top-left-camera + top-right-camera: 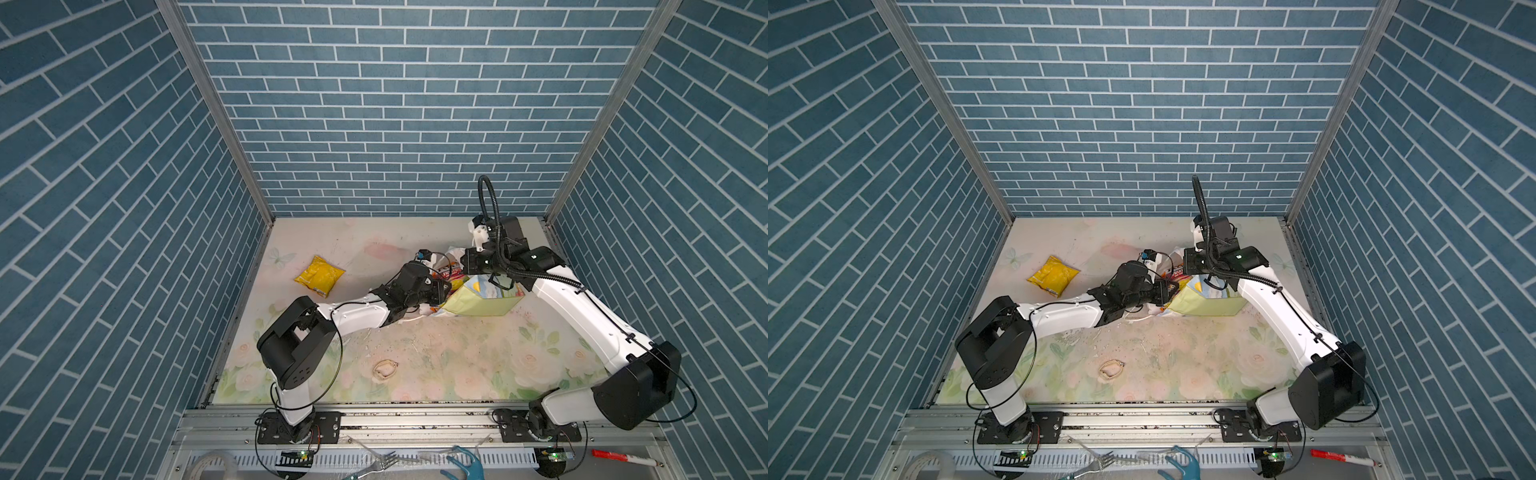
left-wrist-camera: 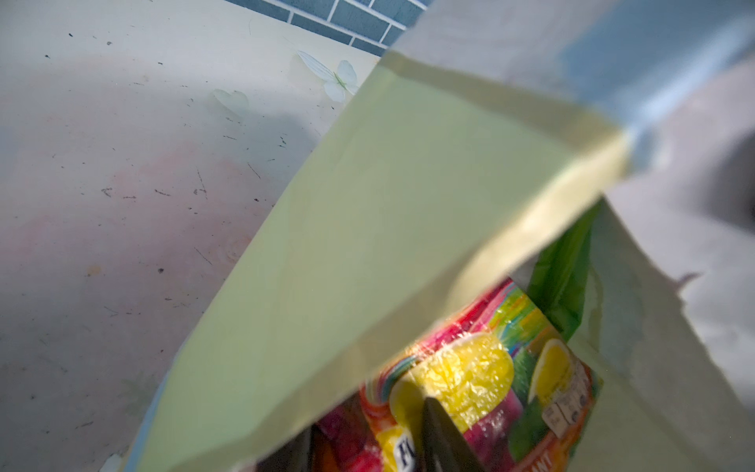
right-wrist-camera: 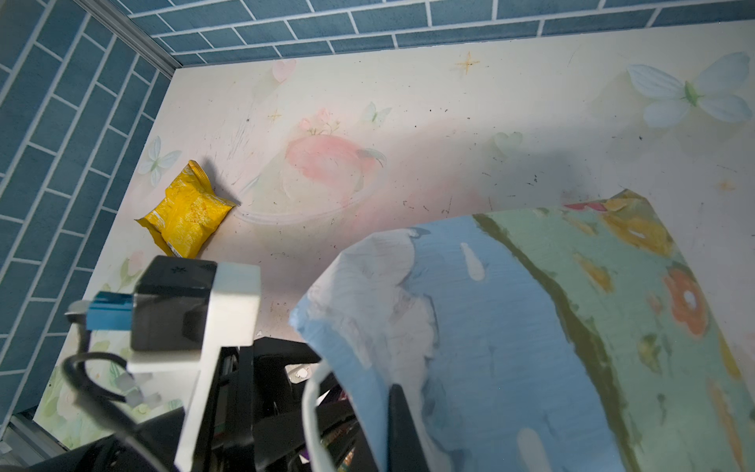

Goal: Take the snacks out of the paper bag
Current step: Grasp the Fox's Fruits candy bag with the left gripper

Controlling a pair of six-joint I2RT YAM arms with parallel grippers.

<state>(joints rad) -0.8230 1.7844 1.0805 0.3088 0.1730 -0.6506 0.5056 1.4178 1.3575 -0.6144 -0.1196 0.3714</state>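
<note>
Blue brick-print walls (image 1: 374, 104) are enclosing a floral tabletop (image 1: 415, 353), scuffed and specked with crumbs.

Step in hand: pulling the next snack from the paper bag (image 1: 478, 305), which is lying tipped at the back right of the tabletop, mouth toward the left arm.

- Right gripper (image 3: 395, 404) is clenched; I am reading it as pinching the bag's blue wall at the rim, beside a white string handle (image 3: 310, 408), and propping the mouth up.
- Left gripper (image 2: 367, 423) is reaching into the mouth. One dark finger (image 2: 441, 437) is lying over the FOX'S candy packet (image 2: 470, 376). I cannot tell whether the jaws are gripping it.

Doing it well, in my judgement: I am wanting film between both fingers before pulling. The pale green panel is sagging low over the opening, so the pull should run along the bag's axis, with the right side holding firm so the bag is not dragging along.

Contents:
- FOX'S packet is sitting foremost in the bag.
- A green packet (image 2: 559, 278) is showing behind it, deeper in.
- Anything further is hidden.
- One yellow packet (image 1: 319, 281) is lying out on the tabletop, well apart to the left.
</note>
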